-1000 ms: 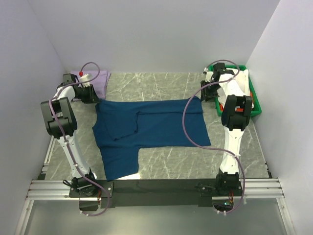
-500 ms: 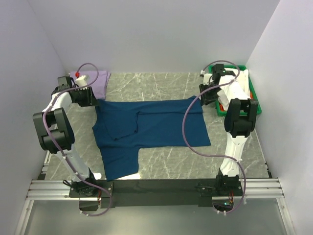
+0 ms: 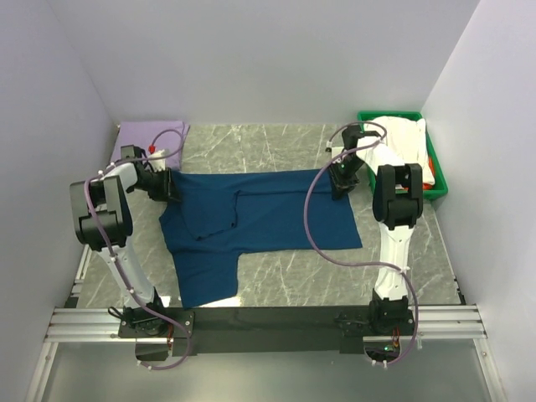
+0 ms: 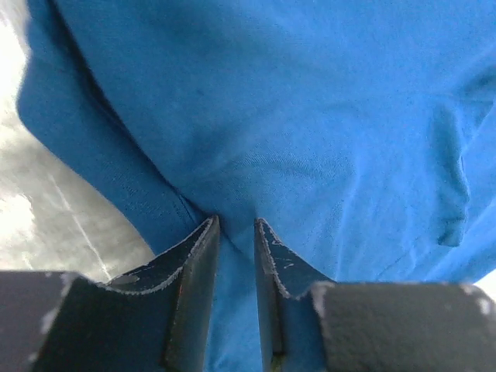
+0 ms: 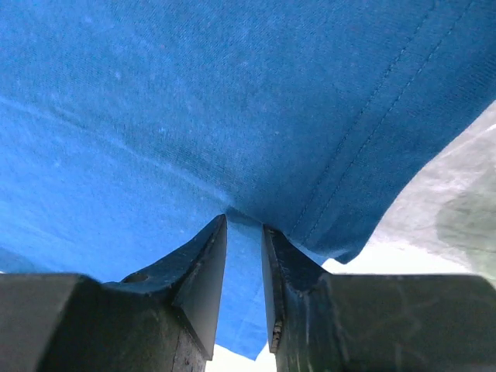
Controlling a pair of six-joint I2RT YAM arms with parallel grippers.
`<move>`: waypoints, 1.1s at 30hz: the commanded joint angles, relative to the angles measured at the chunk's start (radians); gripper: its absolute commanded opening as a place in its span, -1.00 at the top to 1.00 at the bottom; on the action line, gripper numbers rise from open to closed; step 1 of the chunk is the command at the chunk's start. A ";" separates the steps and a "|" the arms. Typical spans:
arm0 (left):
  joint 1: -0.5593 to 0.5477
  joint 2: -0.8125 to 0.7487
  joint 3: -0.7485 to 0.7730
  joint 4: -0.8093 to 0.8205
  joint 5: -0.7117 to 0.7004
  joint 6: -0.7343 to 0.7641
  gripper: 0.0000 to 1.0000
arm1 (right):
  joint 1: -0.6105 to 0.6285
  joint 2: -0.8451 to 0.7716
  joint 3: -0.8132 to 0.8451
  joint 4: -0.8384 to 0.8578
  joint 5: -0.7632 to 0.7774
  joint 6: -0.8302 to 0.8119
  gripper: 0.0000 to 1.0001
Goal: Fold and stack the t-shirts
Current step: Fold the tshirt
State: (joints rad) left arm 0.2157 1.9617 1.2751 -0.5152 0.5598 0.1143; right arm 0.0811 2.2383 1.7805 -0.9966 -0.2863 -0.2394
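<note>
The navy blue t-shirt (image 3: 268,219) lies spread flat on the marble table, one sleeve toward the near edge. My left gripper (image 3: 167,186) is at its far left corner. In the left wrist view the gripper (image 4: 235,225) is partly open over a fold of the navy cloth (image 4: 310,116). My right gripper (image 3: 340,179) is at the far right corner. In the right wrist view it (image 5: 244,221) is partly open over the navy cloth (image 5: 194,101) near its stitched hem. The lavender t-shirt (image 3: 138,136) lies folded at the back left. The white t-shirt (image 3: 402,134) lies in the bin.
The green plastic bin (image 3: 387,115) stands at the back right against the wall, with a bit of orange-red cloth (image 3: 430,172) at its right side. White walls close in the table on three sides. Purple cables loop off both arms.
Both grippers have moved inward from the outer back of the table onto the navy shirt's far corners. The shirt has barely shifted.
</note>
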 commanded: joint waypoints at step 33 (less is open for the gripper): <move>-0.082 -0.730 -0.562 -0.260 0.011 0.956 -0.07 | 0.190 -0.723 -0.941 0.391 0.263 -0.574 0.17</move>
State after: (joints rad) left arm 0.1452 1.2484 0.7250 -0.8417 0.6121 1.0168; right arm 0.2626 1.5265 0.8555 -0.6697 -0.0441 -0.7868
